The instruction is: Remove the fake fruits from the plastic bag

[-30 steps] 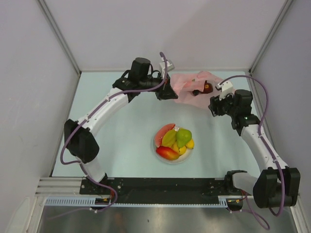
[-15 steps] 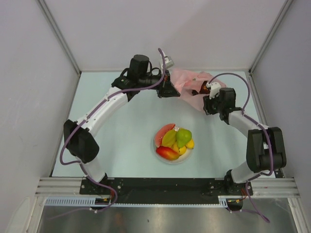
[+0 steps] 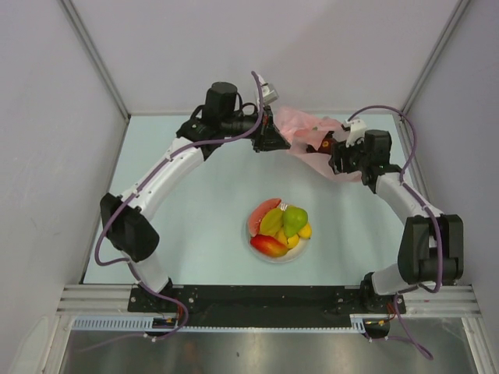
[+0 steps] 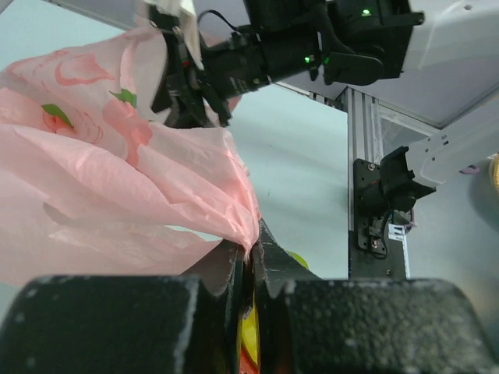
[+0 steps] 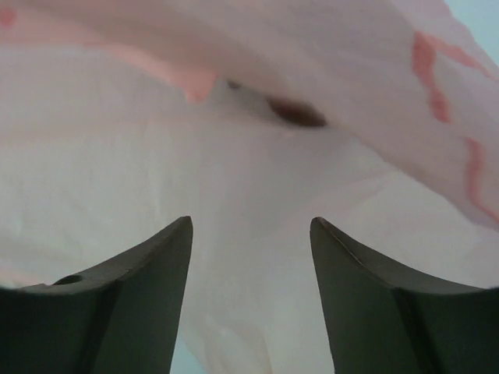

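Observation:
The pink plastic bag [image 3: 312,139] lies at the back of the table between both grippers. My left gripper [image 3: 279,140] is shut on the bag's left edge [image 4: 234,210] and holds it up. My right gripper [image 3: 334,152] is open, its tips pushed into the bag's mouth, with pink film [image 5: 249,179] filling its view and a dark spot [image 5: 296,114] deeper in. Several fake fruits [image 3: 281,227] lie on a white plate [image 3: 254,243]: green pear, red-orange mango, pinkish-red slice, yellow ones. A dark red fruit shows plainly inside the bag in the top view.
Grey walls close the table on the left, back and right. The black rail with the arm bases [image 3: 257,300] runs along the near edge. The right arm [image 3: 413,210] curves along the right side.
My right gripper has moved left and forward into the bag's mouth, beside the dark red fruit seen earlier. My left gripper has lifted the bag's edge slightly.

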Controlling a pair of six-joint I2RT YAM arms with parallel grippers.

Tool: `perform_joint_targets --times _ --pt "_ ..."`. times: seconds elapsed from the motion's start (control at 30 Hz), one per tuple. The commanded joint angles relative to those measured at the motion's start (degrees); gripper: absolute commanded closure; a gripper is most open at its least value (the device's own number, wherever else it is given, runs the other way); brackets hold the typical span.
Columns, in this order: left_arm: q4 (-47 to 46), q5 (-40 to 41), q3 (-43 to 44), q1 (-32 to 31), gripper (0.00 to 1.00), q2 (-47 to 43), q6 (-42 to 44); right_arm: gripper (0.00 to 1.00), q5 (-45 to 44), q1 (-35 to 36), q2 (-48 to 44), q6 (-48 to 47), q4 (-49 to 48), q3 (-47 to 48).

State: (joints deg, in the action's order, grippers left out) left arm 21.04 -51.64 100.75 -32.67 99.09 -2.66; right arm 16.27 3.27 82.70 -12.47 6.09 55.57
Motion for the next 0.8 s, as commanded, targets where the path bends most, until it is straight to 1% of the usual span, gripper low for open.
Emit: perform_joint_targets --times 0.0,0.13,0.2,0.23,0.3,0.4,0.53,0.6,0.63,0.7,0.73,0.77 --pt "-1.3 -1.1 2.7 0.0 0.89 0.7 0.2 0.29 -2.6 0.4 7.5 5.3 -9.0 5.6" --pt "-1.4 -1.2 2.7 0.0 0.89 0.9 0.1 0.12 -6.9 0.4 13.5 8.2 -10.2 10.4" --pt "-1.3 -1.1 2.2 -0.1 0.93 0.7 0.2 0.06 -7.8 0.4 16.5 9.6 -10.6 12.2" --pt "-1.2 -1.1 1.8 -0.1 0.95 0.7 0.3 0.01 -8.2 0.3 17.6 10.2 -10.7 13.8" --pt "-1.0 -1.2 1.2 -0.3 1.00 0.5 0.5 0.00 -8.5 0.6 20.6 11.0 -11.0 15.5" --pt "-0.4 -1.1 1.1 -0.8 1.00 0.4 1.2 0.00 -10.5 1.0 23.6 11.4 -11.7 18.3" --pt "0.2 -0.9 1.0 -1.3 1.00 0.7 1.9 0.00 -10.6 1.7 31.0 11.2 -11.9 22.6" --pt "0.8 -0.4 1.0 -1.6 1.00 0.6 2.3 0.00 -12.4 2.0 33.5 10.6 -11.6 25.3" --pt "0.9 0.0 1.1 -1.7 1.00 0.7 2.6 0.06 -12.4 2.1 35.4 9.6 -11.6 26.0" --pt "1.4 0.8 1.1 -1.9 1.00 0.6 2.6 0.16 -12.1 2.0 36.2 7.9 -11.1 28.1" --pt "1.5 1.3 1.1 -2.0 1.00 0.5 2.6 0.26 -11.8 1.9 36.1 7.4 -10.7 28.7" --pt "1.8 2.1 1.0 -2.1 1.00 0.5 3.9 0.31 -11.0 1.6 35.0 7.5 -9.9 29.2"
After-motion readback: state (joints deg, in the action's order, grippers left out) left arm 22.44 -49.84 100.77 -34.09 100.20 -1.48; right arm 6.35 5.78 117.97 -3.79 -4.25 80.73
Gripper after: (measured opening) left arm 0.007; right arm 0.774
